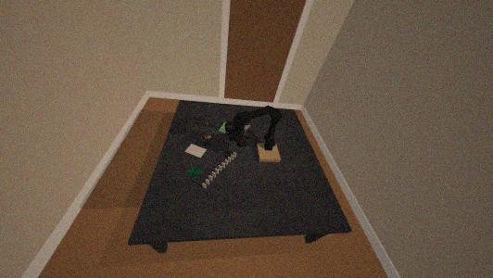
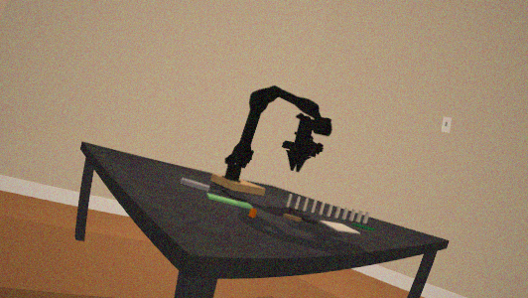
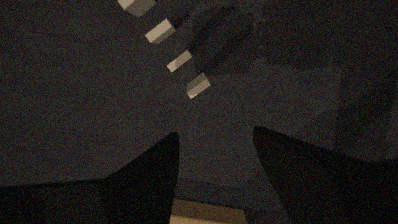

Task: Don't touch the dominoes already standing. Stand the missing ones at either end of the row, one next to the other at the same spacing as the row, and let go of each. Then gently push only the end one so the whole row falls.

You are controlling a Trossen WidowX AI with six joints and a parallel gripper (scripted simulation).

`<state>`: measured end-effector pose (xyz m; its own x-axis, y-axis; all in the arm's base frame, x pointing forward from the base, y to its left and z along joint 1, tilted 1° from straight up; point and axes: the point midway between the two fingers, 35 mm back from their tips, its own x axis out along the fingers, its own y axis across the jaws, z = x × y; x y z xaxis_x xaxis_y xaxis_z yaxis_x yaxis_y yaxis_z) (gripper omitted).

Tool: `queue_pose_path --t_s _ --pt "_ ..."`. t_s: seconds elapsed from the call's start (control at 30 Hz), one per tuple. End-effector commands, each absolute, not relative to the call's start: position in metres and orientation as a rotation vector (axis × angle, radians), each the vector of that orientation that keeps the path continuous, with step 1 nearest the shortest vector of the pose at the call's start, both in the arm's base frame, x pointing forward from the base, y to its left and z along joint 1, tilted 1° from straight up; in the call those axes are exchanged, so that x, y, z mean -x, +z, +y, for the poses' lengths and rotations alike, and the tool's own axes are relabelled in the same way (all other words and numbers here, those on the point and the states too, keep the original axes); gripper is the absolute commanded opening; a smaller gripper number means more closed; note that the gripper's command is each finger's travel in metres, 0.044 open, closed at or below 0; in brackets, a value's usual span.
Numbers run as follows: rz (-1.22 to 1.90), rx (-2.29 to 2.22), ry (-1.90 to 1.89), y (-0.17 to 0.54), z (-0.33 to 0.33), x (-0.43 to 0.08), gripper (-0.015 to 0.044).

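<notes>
A straight row of pale dominoes [image 1: 220, 170] [image 2: 329, 209] stands upright on the dark table. In the wrist view the domino at the row's end nearest the robot base [image 3: 198, 86] stands just beyond the fingertips, with the domino behind it [image 3: 179, 61] spaced a little apart. My gripper [image 2: 296, 170] [image 3: 215, 136] is open and empty, pointing down. It hangs well above the table near that end of the row, touching no domino. No loose domino can be made out.
The wooden base block [image 1: 269, 155] [image 2: 253, 188] carries the arm. A white card [image 1: 195, 150] [image 2: 340, 226] and a dark green item [image 1: 195, 171] [image 2: 363, 226] lie beside the row. A light green item [image 2: 229, 201], orange item [image 2: 253, 213], brown block [image 2: 293, 218] and grey item [image 2: 195, 184] lie nearby.
</notes>
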<state>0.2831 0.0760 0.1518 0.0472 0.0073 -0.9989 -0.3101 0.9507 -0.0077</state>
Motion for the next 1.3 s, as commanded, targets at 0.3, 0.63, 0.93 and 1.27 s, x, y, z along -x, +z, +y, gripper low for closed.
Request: queue_pose_path --t_s 0.3,0.63,0.93,1.27 --pt "1.465 -0.568 -0.541 0.107 0.055 -0.264 0.0" --pt "1.465 -0.568 -0.541 0.107 0.055 -0.264 0.0" --pt "1.465 -0.568 -0.541 0.107 0.055 -0.264 0.0" --pt "1.465 -0.568 -0.541 0.107 0.055 -0.264 0.0"
